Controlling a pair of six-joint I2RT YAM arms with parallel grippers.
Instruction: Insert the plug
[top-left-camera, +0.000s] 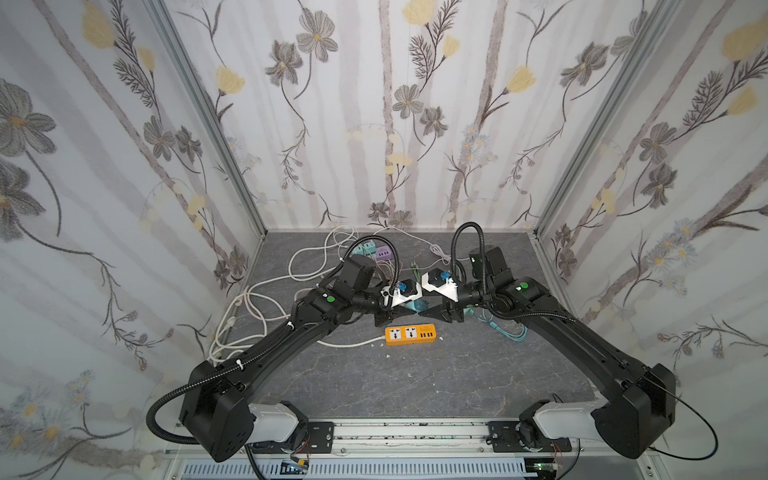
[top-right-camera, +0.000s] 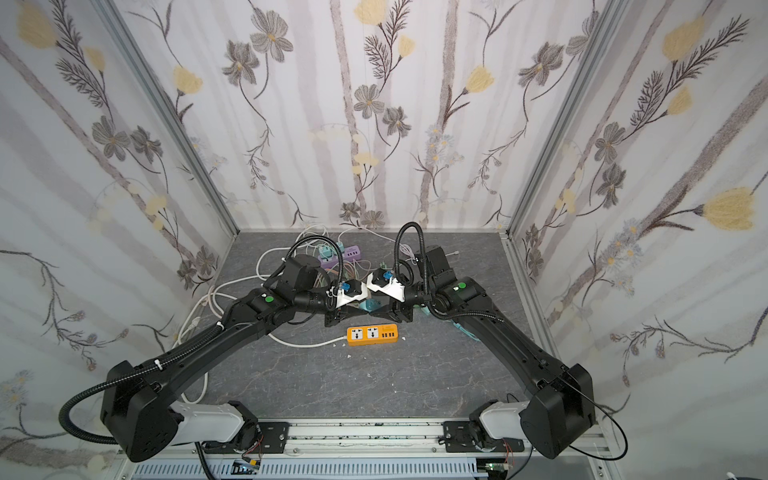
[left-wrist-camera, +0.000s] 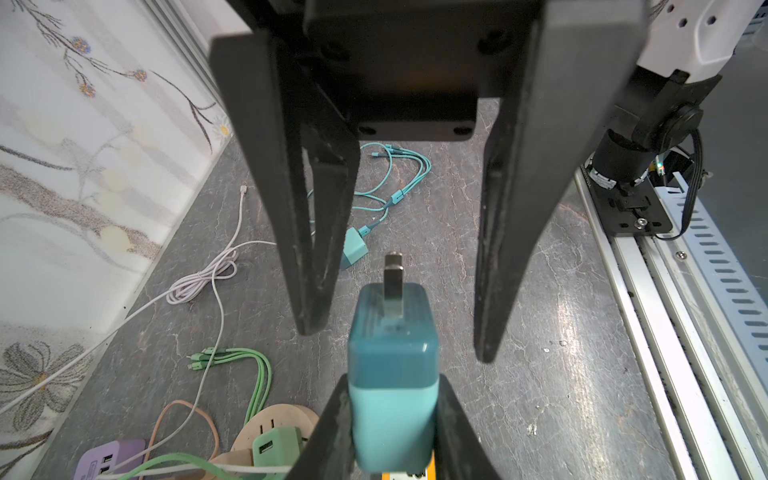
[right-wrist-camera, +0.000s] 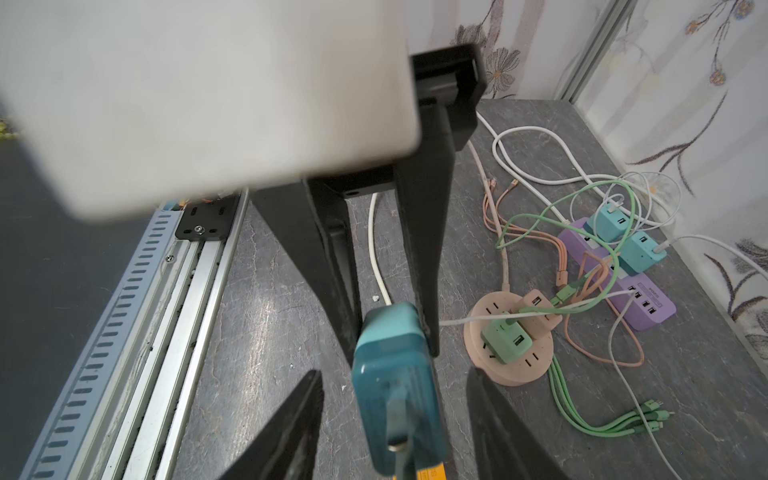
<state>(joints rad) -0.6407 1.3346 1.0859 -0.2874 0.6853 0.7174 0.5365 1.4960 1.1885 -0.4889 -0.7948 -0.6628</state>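
Observation:
The plug (left-wrist-camera: 392, 374) is a teal charger cube with metal prongs, and my left gripper (left-wrist-camera: 392, 384) is shut on its pale rear half. It hangs above the grey table, prongs pointing at my right gripper (right-wrist-camera: 395, 374). That gripper is open, one finger (right-wrist-camera: 291, 428) on each side of the plug with a gap on both sides. In both top views the two grippers meet at mid-table over the plug (top-left-camera: 417, 306) (top-right-camera: 369, 306). Just in front lies the orange power strip (top-left-camera: 410, 334) (top-right-camera: 372, 335), sockets facing up. My left gripper (top-left-camera: 405, 311) and right gripper (top-left-camera: 430, 311) largely hide the plug.
A purple power strip (right-wrist-camera: 619, 274) with teal chargers and a round pink socket (right-wrist-camera: 511, 353) with a green charger lie toward the back, among tangled cables. A teal cable (left-wrist-camera: 390, 178) lies on the right. White cords (top-left-camera: 249, 316) loop on the left. A metal rail (left-wrist-camera: 665, 291) edges the front.

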